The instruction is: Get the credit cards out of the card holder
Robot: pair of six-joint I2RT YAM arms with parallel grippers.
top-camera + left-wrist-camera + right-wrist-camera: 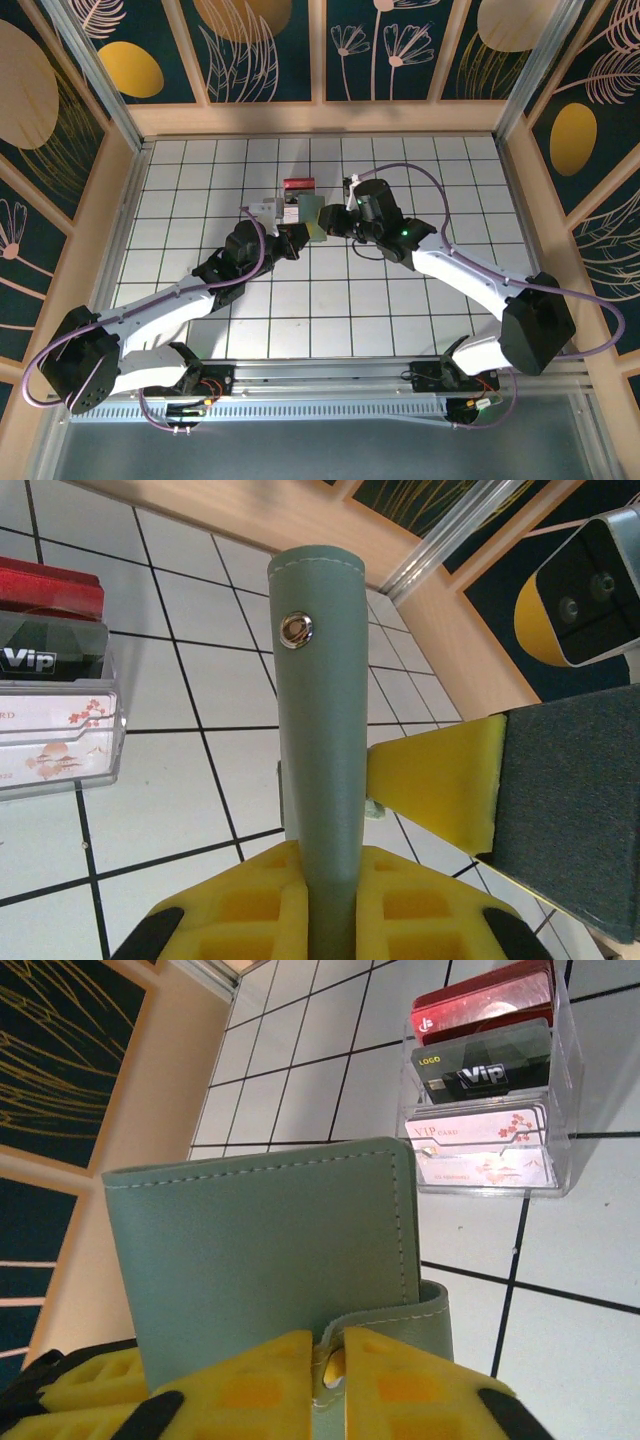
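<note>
Left hand (328, 905) is clamping its yellow waffle-patterned pads onto one end of the soft pale green-grey bifold card holder (315, 740), which is being held edge-up over the white tiled worktop (400, 310), around the middle between both arms. It's looking folded shut: smooth matte leather-like skin, pale stitching running along the edges and round the rounded corners, and a shiny round metal snap stud (295, 630) sitting near the far end. Right hand (332, 1360) is sitting narrow with the holder's little strap tab between its pads; honestly can't tell if it's actually squeezing. Near it, a clear plastic tiered rack (490, 1080) is showing red, black and pale pink cards.
</note>
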